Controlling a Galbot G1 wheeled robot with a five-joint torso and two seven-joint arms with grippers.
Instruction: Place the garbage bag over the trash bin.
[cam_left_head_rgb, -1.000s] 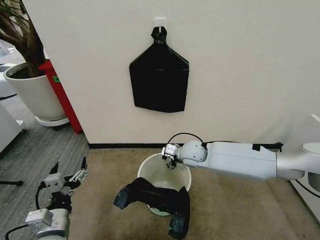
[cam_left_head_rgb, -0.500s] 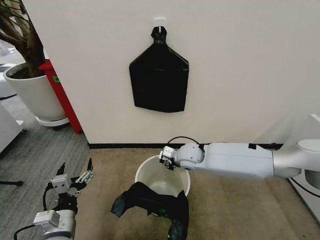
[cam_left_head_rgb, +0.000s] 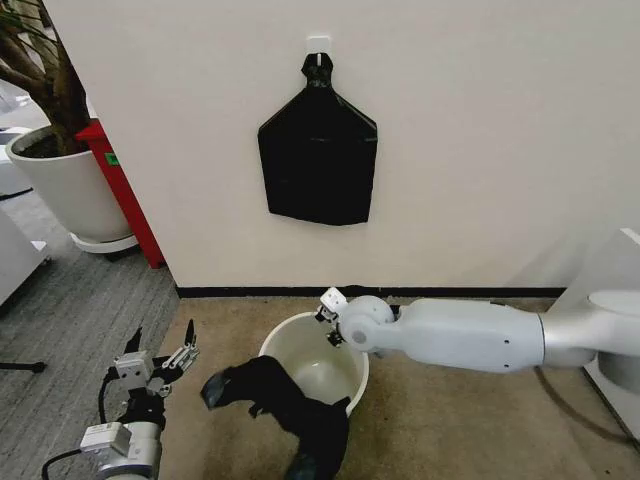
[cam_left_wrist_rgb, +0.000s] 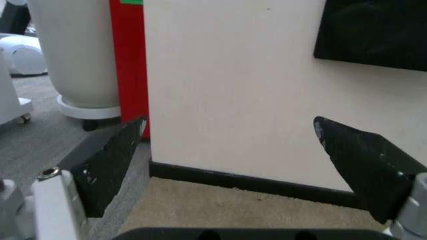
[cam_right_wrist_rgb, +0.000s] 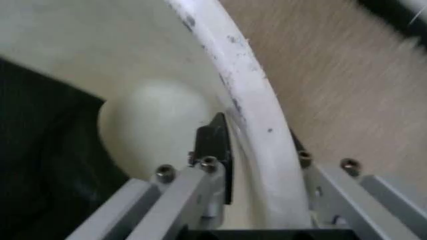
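Note:
The cream-white trash bin (cam_left_head_rgb: 345, 357) stands on the carpet near the wall. My right gripper (cam_left_head_rgb: 331, 320) reaches across from the right and is shut on the bin's far rim. In the right wrist view the white rim (cam_right_wrist_rgb: 248, 100) runs between the fingers of the gripper (cam_right_wrist_rgb: 257, 145), with one black finger (cam_right_wrist_rgb: 215, 145) inside the bin. The black garbage bag (cam_left_head_rgb: 283, 402) hangs crumpled over the bin's near rim and spills down its front; it also shows as a dark mass (cam_right_wrist_rgb: 40, 160). My left gripper (cam_left_head_rgb: 163, 342) stands open to the left of the bin, holding nothing (cam_left_wrist_rgb: 230, 130).
A flat black bag bundle (cam_left_head_rgb: 318, 160) hangs from a wall hook above the bin. A large white plant pot (cam_left_head_rgb: 65, 185) and a red panel (cam_left_head_rgb: 125, 195) stand at the left. A black baseboard (cam_left_head_rgb: 250, 292) runs along the wall. Bare carpet lies right of the bin.
My right gripper has drawn the bin to the left by its rim. The bag has shifted left with it and sagged lower. My left gripper has moved slightly right.

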